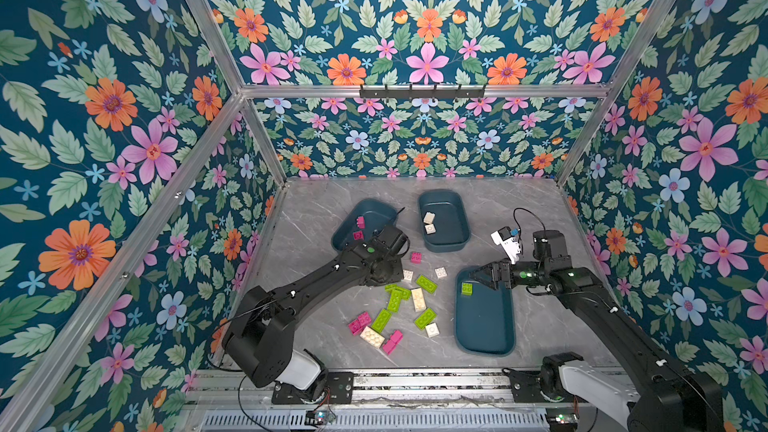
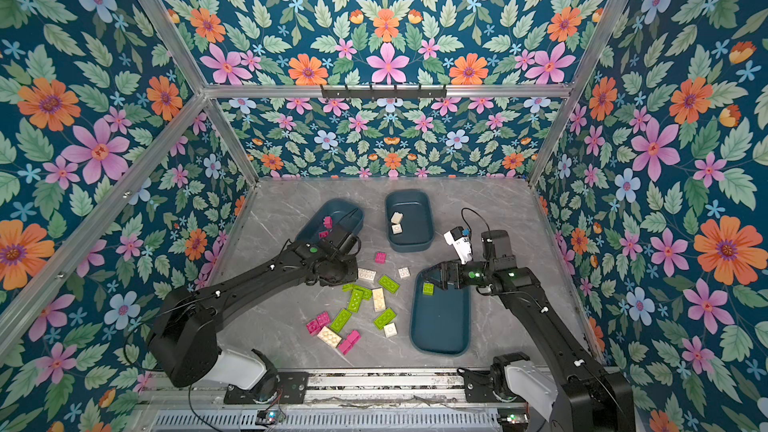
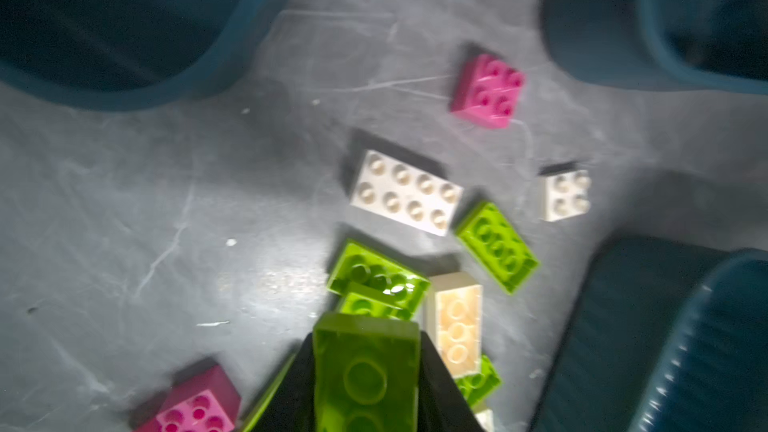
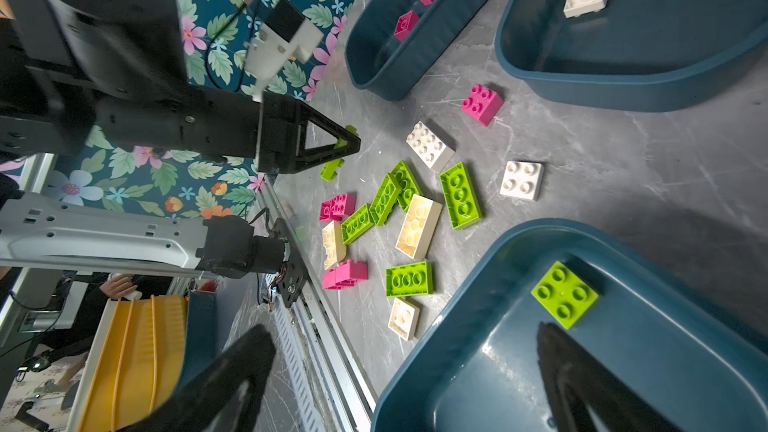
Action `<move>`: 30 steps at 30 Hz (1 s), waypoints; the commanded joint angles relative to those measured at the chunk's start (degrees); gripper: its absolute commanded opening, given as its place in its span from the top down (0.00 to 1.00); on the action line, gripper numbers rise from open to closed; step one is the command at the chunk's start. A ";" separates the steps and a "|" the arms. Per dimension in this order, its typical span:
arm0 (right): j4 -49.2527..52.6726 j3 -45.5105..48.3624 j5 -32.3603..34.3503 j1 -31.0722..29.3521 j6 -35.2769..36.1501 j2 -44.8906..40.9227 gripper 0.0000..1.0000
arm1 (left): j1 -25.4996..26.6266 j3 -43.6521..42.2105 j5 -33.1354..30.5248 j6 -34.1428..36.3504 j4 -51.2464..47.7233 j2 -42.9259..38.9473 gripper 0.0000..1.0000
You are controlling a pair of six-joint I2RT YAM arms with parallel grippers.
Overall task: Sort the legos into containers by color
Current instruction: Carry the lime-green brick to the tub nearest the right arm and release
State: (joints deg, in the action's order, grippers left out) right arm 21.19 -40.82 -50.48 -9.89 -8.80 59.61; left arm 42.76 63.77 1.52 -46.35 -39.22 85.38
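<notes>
Clamping my left hand (image 4: 348,144) on a lime green brick (image 3: 365,371) beside the loose legos (image 1: 417,299) on the worktop (image 1: 316,218), I am aiming to carry it level to the near tub (image 1: 484,326) holding a green square (image 1: 466,288). I am planning to steer around my right hand (image 1: 478,278), which is hanging spread wide over that tub.
</notes>
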 commanded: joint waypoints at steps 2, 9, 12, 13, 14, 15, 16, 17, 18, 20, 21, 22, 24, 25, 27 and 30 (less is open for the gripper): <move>0.07 -0.58 1.14 0.88 0.27 -0.36 0.01 | 3.46 5.83 3.99 -0.63 3.04 2.66 0.69; 2.04 -0.42 1.52 3.49 1.64 -2.34 0.01 | 11.78 14.36 7.67 -1.38 8.06 10.82 0.69; 2.37 -0.06 1.70 4.23 1.77 -3.30 0.01 | 13.66 15.41 9.09 -1.45 10.58 13.57 0.69; 2.43 0.10 1.84 4.35 1.77 -3.58 0.01 | 14.24 15.47 9.71 -1.73 11.72 14.41 0.69; 2.61 0.12 1.86 4.36 1.93 -3.86 0.01 | 14.88 15.58 10.34 -1.97 12.63 15.22 0.69; 2.77 0.21 1.85 4.52 2.01 -4.10 0.01 | 15.42 15.88 10.72 -1.94 13.19 15.87 0.69; 2.87 0.29 1.75 4.47 2.24 -4.38 0.01 | 15.94 16.04 10.96 -1.99 13.81 16.74 0.68; 2.98 0.34 1.74 4.44 2.45 -4.67 0.01 | 16.34 16.04 11.36 -2.04 14.59 17.49 0.68; 3.00 0.39 1.71 4.45 2.60 -4.90 0.01 | 16.52 16.04 11.79 -2.13 15.24 17.99 0.66; 2.99 0.48 1.62 4.44 2.79 -5.36 0.01 | 16.82 16.04 12.47 -2.40 17.06 18.95 0.64; 3.02 0.43 1.53 4.45 2.81 -5.39 0.01 | 16.87 16.17 12.84 -2.42 17.70 19.23 0.62; 3.06 0.39 1.46 4.50 2.90 -5.47 0.01 | 16.92 16.42 13.05 -2.43 17.90 19.52 0.59; 3.41 0.30 1.46 4.49 3.07 -5.52 0.01 | 17.02 16.73 13.16 -2.11 18.13 19.82 0.55; 3.67 0.30 1.52 4.47 3.25 -5.48 0.01 | 17.01 16.64 13.11 -2.12 18.13 19.78 0.53; 4.00 0.21 1.63 4.50 3.64 -5.43 0.01 | 17.03 16.48 12.50 -2.12 17.63 19.56 0.47; 4.31 0.08 1.78 4.49 3.87 -5.47 0.01 | 17.08 15.79 11.48 -2.18 17.07 18.15 0.37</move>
State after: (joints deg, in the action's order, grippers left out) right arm 24.64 -40.45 -48.86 -5.41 -5.78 54.26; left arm 59.86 79.77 13.78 -48.56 -22.41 104.62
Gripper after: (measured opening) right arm 0.992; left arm 0.624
